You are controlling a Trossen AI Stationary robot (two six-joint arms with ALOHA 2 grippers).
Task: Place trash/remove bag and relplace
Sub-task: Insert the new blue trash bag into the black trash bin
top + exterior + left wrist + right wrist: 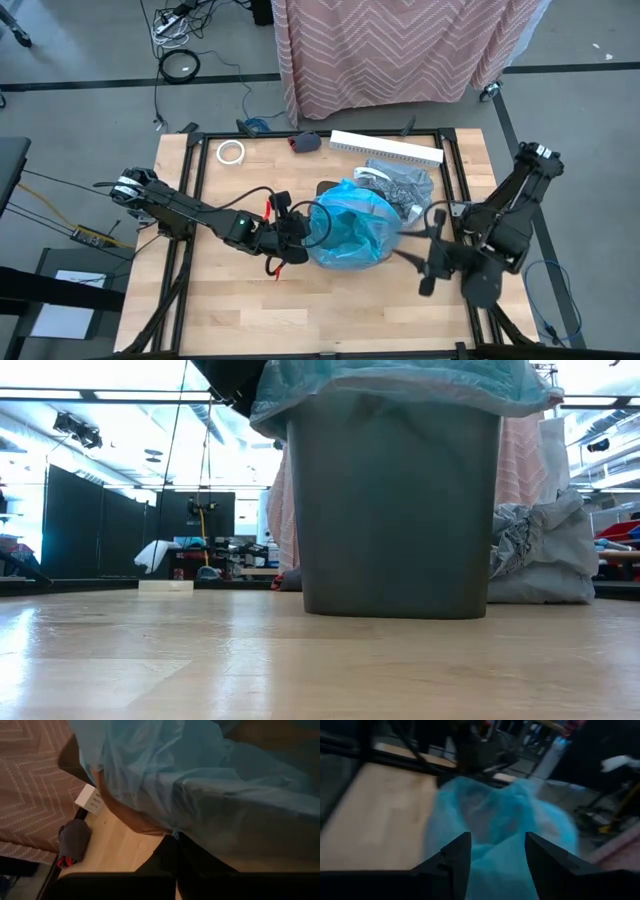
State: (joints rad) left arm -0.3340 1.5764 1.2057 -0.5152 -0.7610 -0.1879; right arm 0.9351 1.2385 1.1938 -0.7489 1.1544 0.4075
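A grey bin [395,510] stands mid-table with a bright blue plastic bag [350,232] draped over its mouth and rim [400,385]. My left gripper [300,238] is at the bin's left rim, shut on the blue plastic. My right gripper [420,265] hovers open off the bin's right side, above the table; its fingers [455,857] stand apart with nothing between them, facing the blue bag [505,825]. The grey translucent bag [402,186] lies crumpled on the table behind the bin, at its right in the low view [540,555]. No trash shows. My left gripper pinches a gathered bit of the blue bag's edge [174,833] between its two shut fingers [172,857], at the left side of the bin's rim. It comes from the table's left, slanting down. From the pinch the plastic spreads up over the bin's mouth.
A white tape roll [231,152] lies at the far left of the table. A long white box [386,148] and a dark grey and red object [307,142] lie along the far edge. Bare wood [250,310] lies near the front edge.
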